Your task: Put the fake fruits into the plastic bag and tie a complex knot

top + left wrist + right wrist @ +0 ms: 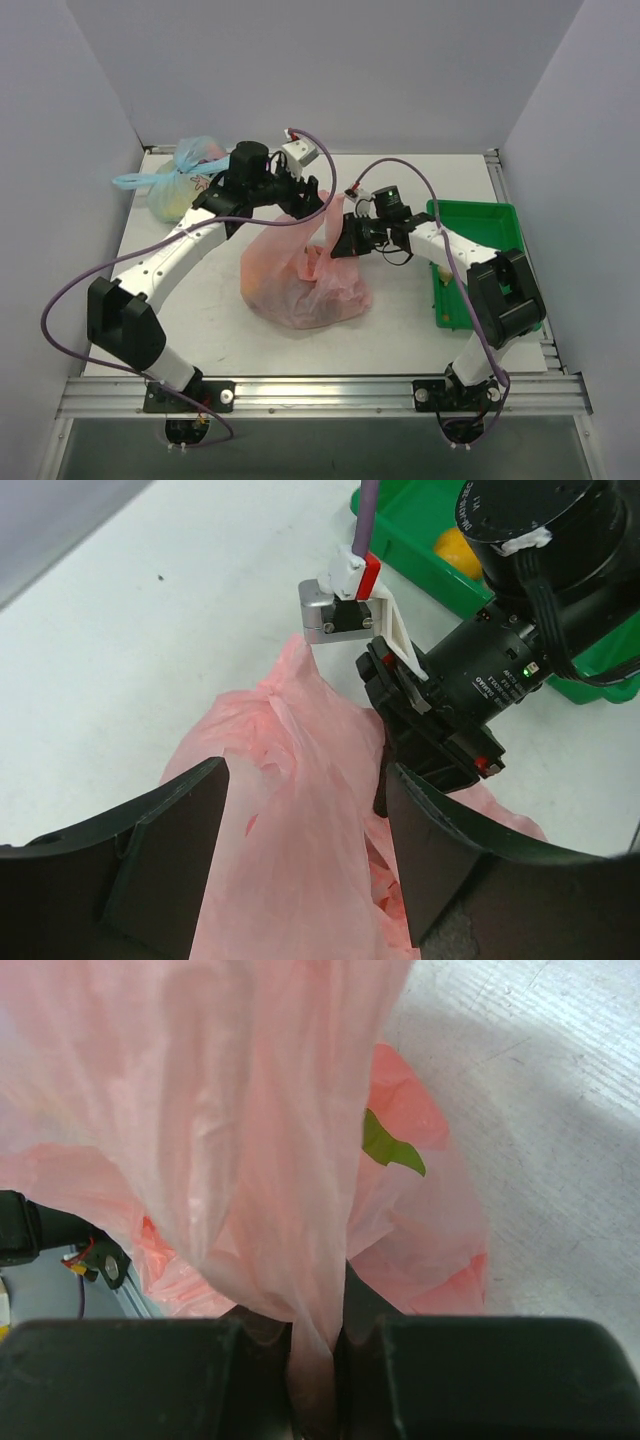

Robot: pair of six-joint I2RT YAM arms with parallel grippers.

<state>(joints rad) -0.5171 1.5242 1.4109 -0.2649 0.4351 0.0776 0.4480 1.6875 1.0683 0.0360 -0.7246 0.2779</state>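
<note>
Plastic bag (305,285) slumped mid-frame on bench (200,330) in top view, mouth upward | right claw (318,1355) clenched on a handle strip (280,1160), its long axis running straight up the frame from my grip | left claw (305,775) released, straddling bunched mouth film just left of right claw | judgement: left claw nearer for the next pinch
</note>
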